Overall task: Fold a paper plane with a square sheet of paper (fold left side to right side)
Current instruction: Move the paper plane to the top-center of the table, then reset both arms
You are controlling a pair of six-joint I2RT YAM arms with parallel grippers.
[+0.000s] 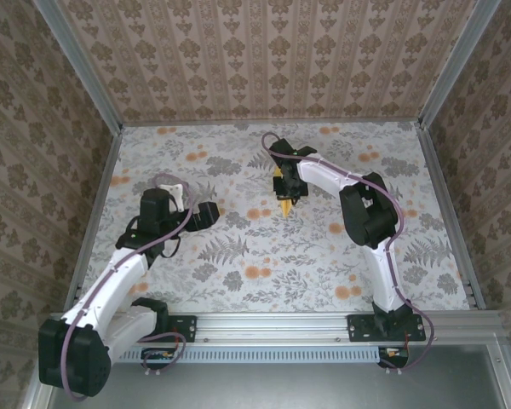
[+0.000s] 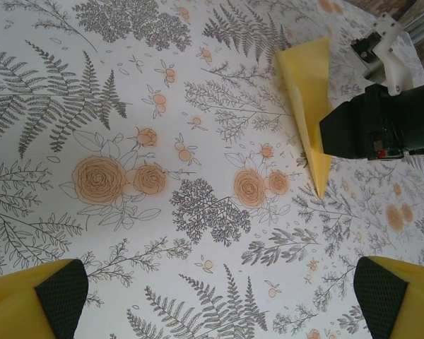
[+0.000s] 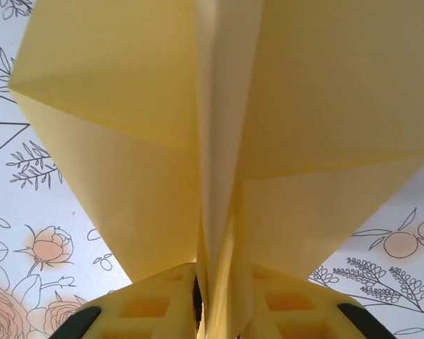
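The paper plane (image 1: 287, 204) is a narrow yellow-orange dart with a centre crease, lying near the middle of the table with its tip pointing toward the near edge. My right gripper (image 1: 282, 181) is slightly open and opening around the plane's centre fold; in the right wrist view the wings of the plane (image 3: 219, 127) spread above my yellow fingers (image 3: 148, 304), which stand slightly apart on either side of the crease. The left wrist view shows the plane (image 2: 307, 99) at the upper right, partly behind the right arm. My left gripper (image 1: 211, 213) stands open over the bare tablecloth, left of the plane, with nothing between its fingertips (image 2: 53, 293).
A floral tablecloth (image 1: 238, 256) with grey ferns and orange flower prints covers the table. Patterned walls with metal frame rails (image 1: 443, 68) enclose the left, back and right sides. The right arm's black wrist (image 2: 381, 120) hangs over the plane.
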